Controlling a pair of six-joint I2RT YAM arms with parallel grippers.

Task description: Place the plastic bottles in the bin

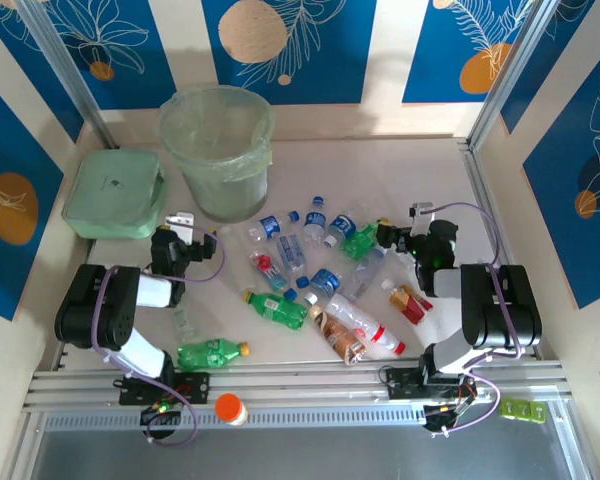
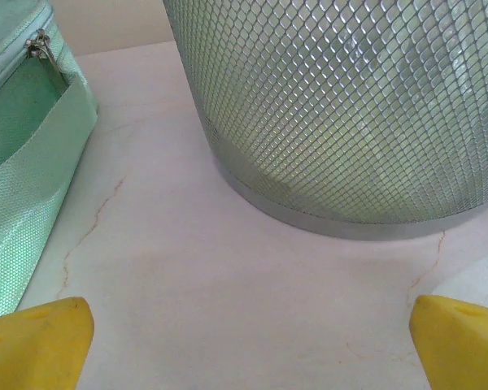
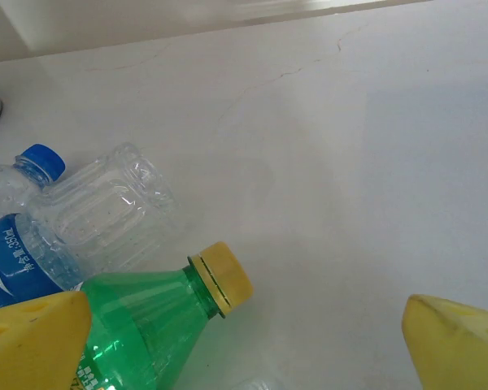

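Several plastic bottles point(image 1: 310, 275) lie scattered on the table's middle, mostly clear with blue caps, some green. The bin point(image 1: 216, 150) stands upright at the back left; its meshed wall point(image 2: 350, 106) rises just ahead of my left gripper point(image 2: 248, 337). That left gripper point(image 1: 183, 222) is open over bare table, right of the green box. My right gripper point(image 1: 412, 222) is open too. A green bottle point(image 3: 138, 325) with a yellow cap point(image 3: 221, 276) lies by the left finger point(image 3: 32, 337) of the right gripper point(image 3: 244, 337), untouched. A clear bottle point(image 3: 98, 211) lies beyond it.
A flat green lidded box point(image 1: 114, 192) sits left of the bin, and its zipped side point(image 2: 24, 162) is close on my left. An orange-capped white item point(image 1: 230, 408) rests on the front rail. One green bottle point(image 1: 212, 352) lies near the left arm's base.
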